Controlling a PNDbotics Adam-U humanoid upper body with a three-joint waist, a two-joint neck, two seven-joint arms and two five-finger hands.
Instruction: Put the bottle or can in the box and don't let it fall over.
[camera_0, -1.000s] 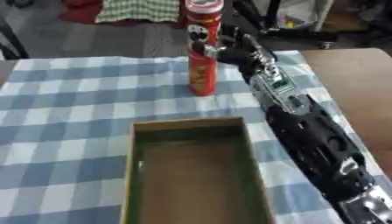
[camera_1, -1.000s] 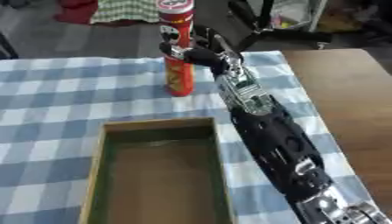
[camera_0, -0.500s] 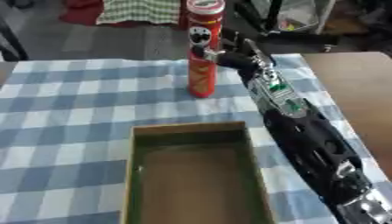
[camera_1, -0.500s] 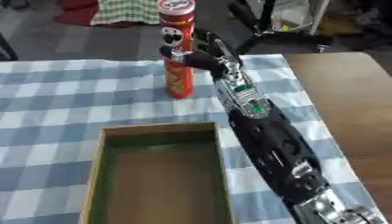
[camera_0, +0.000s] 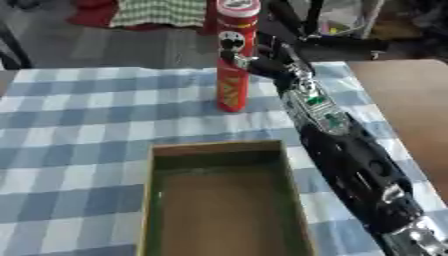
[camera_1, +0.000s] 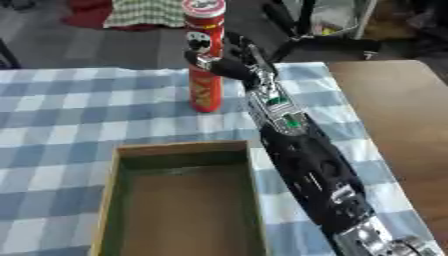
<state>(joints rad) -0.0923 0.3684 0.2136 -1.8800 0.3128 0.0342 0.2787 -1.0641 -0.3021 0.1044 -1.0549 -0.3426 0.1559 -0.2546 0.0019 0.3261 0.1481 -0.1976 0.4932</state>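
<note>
Little change over the last second: right hand (camera_1: 229, 64) is still open at the red can (camera_1: 204, 55), which hasn't shifted on the cloth. Can is upright, white cap on top, standing on the blue-checked tablecloth (camera_0: 79, 125) at about 12 o'clock from the box (camera_0: 224, 200), near but apart from its far wall.

Hand state: fingers open at the can's right side at mid-height, thumb tip showing across the front. Reads as not yet grasping the can; the can's base is still on the cloth. Left hand isn't visible in either view.

Step, as I judge it: grasp isn't made yet, closing the hand is next. Next move calls for closing on the can, then a straight vertical lift until the base clears the box's far wall, then a pull toward 6 o'clock, then lowering it upright onto the box floor. The can is tall and narrow and would be held at mid-height, so any wrist tilt will likely tip it; keep it plumb.

Clearance:
- Box is open-topped and nothing is in it.
- The forearm runs along the box's right rim, from about 1 to 5 o'clock, so it may brush that wall on the pull-back.
- Cloth at 9 o'clock of the can is bare, giving free room there.
- Bare wooden table (camera_0: 411, 100) lies at 3 o'clock, beyond the cloth edge.
- Table's far edge is just behind the can, at 12 o'clock; don't push it that way.
</note>
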